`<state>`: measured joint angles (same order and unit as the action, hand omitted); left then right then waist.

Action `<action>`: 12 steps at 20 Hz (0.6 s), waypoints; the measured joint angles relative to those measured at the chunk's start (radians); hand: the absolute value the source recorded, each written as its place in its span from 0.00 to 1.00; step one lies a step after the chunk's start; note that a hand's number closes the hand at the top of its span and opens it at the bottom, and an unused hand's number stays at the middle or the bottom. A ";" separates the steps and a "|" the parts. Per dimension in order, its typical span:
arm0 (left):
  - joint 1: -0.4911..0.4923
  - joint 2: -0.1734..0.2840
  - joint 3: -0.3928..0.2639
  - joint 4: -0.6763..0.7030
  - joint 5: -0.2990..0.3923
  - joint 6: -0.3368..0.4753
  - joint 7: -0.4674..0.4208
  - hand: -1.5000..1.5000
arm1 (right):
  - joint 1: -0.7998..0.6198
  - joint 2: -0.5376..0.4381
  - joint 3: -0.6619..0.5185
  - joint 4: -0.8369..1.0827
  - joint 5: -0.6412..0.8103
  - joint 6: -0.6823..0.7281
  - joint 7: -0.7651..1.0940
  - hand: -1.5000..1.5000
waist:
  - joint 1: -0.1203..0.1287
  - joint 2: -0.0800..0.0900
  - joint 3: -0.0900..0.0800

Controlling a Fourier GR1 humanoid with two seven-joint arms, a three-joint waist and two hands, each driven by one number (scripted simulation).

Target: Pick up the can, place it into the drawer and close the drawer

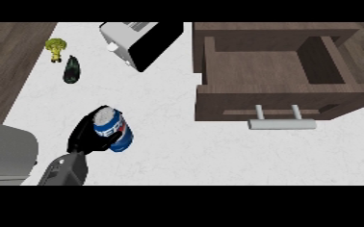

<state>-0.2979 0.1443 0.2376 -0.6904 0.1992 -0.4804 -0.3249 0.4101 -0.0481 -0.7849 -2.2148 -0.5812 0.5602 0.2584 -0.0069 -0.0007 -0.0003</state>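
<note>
A blue can (pixel 113 129) with a silver top stands tilted on the white counter at lower left. My left hand (pixel 86 135) is curled round it from the left, its fingers wrapping the can's far side. The grey forearm (pixel 64 170) comes in from the lower edge. To the right, the dark wooden drawer (pixel 259 67) is pulled open and nothing lies in it. Its silver bar handle (pixel 280 124) faces me. A wide strip of counter lies between the can and the drawer's front. My right hand does not show.
A white and black toaster (pixel 136 42) sits at the back centre. A green broccoli (pixel 55 48) and a dark elongated vegetable (pixel 71 70) lie at the back left. A light grey rounded shape (pixel 16 154) fills the lower left edge.
</note>
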 measured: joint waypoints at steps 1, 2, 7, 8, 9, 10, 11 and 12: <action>0.000 -0.007 -0.006 0.002 -0.004 -0.005 -0.017 1.00 | 0.006 0.009 -0.001 -0.012 -0.007 0.000 0.007 0.00 | -0.001 0.000 0.000; -0.010 -0.016 -0.012 0.003 -0.004 -0.009 -0.025 1.00 | 0.004 0.017 0.004 -0.008 0.005 0.003 0.002 0.00 | -0.001 0.000 0.000; -0.019 -0.036 -0.028 -0.090 0.032 -0.027 0.020 1.00 | 0.006 0.030 0.002 -0.038 -0.002 -0.008 0.025 0.00 | 0.002 -0.001 0.000; -0.017 -0.049 -0.026 -0.106 0.034 -0.004 0.017 1.00 | 0.012 0.033 0.002 -0.042 -0.005 -0.010 0.023 0.00 | 0.002 -0.001 0.000; -0.007 -0.062 -0.024 -0.135 0.040 0.022 0.020 1.00 | 0.016 0.036 0.012 -0.037 0.010 -0.013 0.009 0.00 | 0.004 -0.002 0.000; -0.004 -0.076 -0.015 -0.152 0.045 0.058 0.015 1.00 | 0.013 0.039 0.016 -0.039 0.013 -0.020 0.011 0.00 | 0.005 -0.002 0.001; -0.003 -0.090 -0.005 -0.164 0.048 0.096 0.009 1.00 | 0.014 0.041 0.016 -0.031 0.016 -0.017 0.002 0.00 | 0.005 -0.002 0.001; -0.001 -0.100 0.009 -0.184 0.057 0.135 0.012 1.00 | 0.022 0.042 0.016 -0.038 0.015 -0.016 -0.001 0.00 | 0.006 -0.002 0.001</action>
<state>-0.2990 0.0440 0.2469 -0.8746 0.2559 -0.3459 -0.3127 0.4323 -0.0057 -0.7693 -2.2524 -0.5660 0.5443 0.2578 -0.0013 -0.0031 0.0006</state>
